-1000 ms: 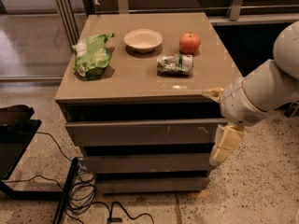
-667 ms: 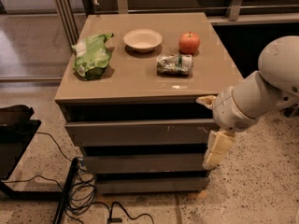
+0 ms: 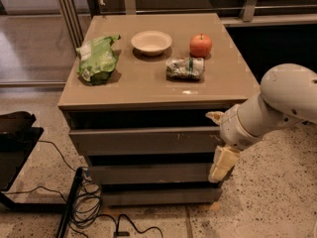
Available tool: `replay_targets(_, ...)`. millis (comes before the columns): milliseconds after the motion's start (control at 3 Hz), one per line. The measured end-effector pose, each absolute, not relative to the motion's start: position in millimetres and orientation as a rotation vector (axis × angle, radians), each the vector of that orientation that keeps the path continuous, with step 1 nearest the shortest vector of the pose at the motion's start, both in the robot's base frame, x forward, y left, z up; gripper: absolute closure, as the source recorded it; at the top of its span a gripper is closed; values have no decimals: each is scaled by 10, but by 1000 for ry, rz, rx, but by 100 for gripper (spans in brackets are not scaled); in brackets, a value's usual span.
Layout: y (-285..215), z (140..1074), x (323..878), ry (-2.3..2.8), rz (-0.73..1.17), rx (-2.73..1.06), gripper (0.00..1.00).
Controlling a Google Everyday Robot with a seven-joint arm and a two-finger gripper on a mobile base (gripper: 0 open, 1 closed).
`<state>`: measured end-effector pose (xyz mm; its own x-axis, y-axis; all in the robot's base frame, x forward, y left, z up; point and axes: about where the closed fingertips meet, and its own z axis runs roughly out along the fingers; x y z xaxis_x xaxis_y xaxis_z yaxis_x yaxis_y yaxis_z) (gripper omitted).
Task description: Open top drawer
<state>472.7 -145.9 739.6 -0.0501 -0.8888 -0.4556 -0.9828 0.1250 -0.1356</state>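
Wide grey-taupe top drawer (image 3: 143, 140), pale scratch marks; cream two-finger gripper (image 3: 216, 144) at its right end; red round apple (image 3: 200, 45); green crinkled bag (image 3: 97, 58).

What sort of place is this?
Likely an office break area or test lab: a drawer cabinet carrying a bowl, an apple and a snack bag, cables on the floor. The pincer is at the right end of the top drawer.
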Motion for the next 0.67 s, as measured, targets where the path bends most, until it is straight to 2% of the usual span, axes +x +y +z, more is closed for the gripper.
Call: replay_targets(667,-1513,7091,4906,2000,253,-1754,0)
